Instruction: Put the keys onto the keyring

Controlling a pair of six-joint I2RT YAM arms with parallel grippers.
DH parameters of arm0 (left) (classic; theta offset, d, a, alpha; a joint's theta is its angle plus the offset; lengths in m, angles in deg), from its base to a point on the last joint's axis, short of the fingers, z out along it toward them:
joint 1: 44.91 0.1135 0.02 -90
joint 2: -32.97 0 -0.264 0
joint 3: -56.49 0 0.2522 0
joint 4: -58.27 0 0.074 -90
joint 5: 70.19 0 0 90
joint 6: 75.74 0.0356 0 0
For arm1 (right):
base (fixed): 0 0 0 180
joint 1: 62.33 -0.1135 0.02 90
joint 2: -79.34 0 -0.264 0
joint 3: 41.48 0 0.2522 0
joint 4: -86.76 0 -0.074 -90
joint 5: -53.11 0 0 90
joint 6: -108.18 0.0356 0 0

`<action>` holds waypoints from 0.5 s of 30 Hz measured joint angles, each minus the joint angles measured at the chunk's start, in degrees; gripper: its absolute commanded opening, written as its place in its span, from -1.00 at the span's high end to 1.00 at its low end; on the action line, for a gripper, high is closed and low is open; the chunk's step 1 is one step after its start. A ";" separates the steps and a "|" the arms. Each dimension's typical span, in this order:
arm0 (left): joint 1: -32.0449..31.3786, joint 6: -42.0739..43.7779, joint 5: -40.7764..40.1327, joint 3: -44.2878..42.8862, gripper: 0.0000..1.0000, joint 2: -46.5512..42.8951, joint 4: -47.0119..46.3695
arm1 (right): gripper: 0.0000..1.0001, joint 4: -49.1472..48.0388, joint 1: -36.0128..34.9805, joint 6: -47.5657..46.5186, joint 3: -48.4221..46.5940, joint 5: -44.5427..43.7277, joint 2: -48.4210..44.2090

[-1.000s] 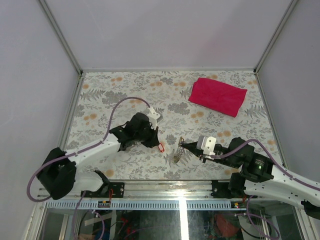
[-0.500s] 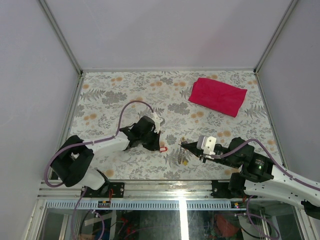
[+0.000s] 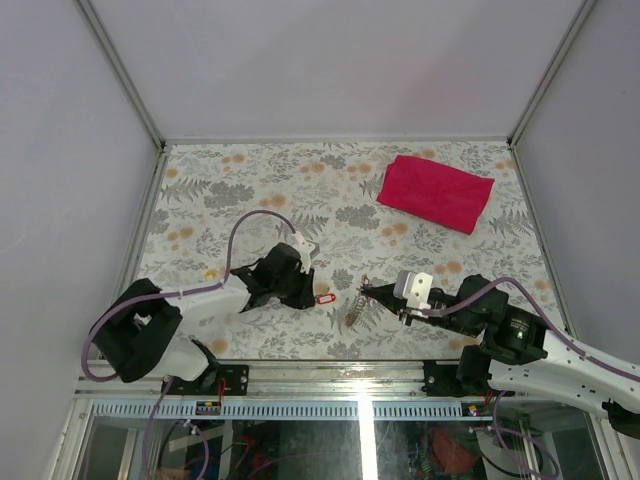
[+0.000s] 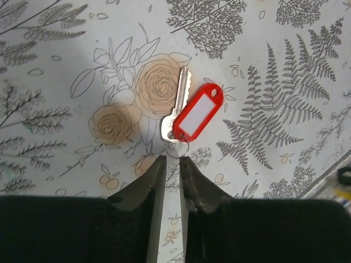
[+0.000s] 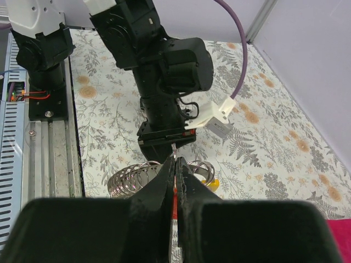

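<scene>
A silver key with a red tag [image 4: 197,111] lies flat on the flowered table, its small ring just ahead of my left gripper [image 4: 171,160]. That gripper stands slightly open, a narrow gap between its fingers with nothing in it. From above, the red-tagged key [image 3: 323,297] sits between both grippers. My right gripper [image 3: 366,291] is shut on the keyring [image 3: 355,312], which hangs from its tips. In the right wrist view the keyring [image 5: 131,178] shows as silvery loops with a yellow tag [image 5: 213,183] behind the closed fingers [image 5: 164,189]. A red sliver shows between them.
A folded red cloth [image 3: 435,193] lies at the back right of the table. The metal rail [image 3: 350,375] runs along the near edge by both arm bases. The left arm's wrist [image 5: 164,82] fills the middle of the right wrist view.
My left gripper has opened a little and let go of the red-tagged key, which now lies on the table. The left arm drew back slightly. The right arm stayed still.
</scene>
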 measured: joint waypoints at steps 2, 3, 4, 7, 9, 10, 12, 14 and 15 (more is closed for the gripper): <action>0.00 -1.03 -1.11 1.97 0.50 -2.16 -0.74 | 1.00 0.02 0.00 0.02 0.00 0.02 0.00; 0.00 -1.62 -1.73 2.64 0.48 -3.28 -0.92 | 1.00 0.02 0.00 0.04 0.00 0.02 0.00; 0.00 -2.38 -2.47 3.41 0.47 -4.59 -1.31 | 1.00 0.02 0.00 0.09 0.00 0.02 0.00; 0.00 -4.76 -4.74 4.81 0.44 -7.50 -2.38 | 1.00 0.04 0.00 0.20 0.00 0.02 0.00; 0.00 -6.47 -5.53 5.64 0.40 -8.70 -3.58 | 1.00 0.04 0.00 0.20 0.00 0.02 0.00; 0.00 -7.39 -5.84 6.19 0.38 -9.16 -4.15 | 1.00 0.04 0.00 0.22 0.00 0.02 0.00; 0.00 -9.01 -6.25 7.45 0.35 -9.84 -5.01 | 1.00 0.04 0.00 0.24 0.00 0.04 0.00; 0.00 -10.67 -6.80 8.46 0.33 -10.23 -5.20 | 1.00 0.04 0.00 0.37 0.00 0.04 0.00; 0.00 -11.61 -7.26 8.79 0.33 -10.32 -5.20 | 1.00 0.04 0.00 0.39 0.00 0.04 0.00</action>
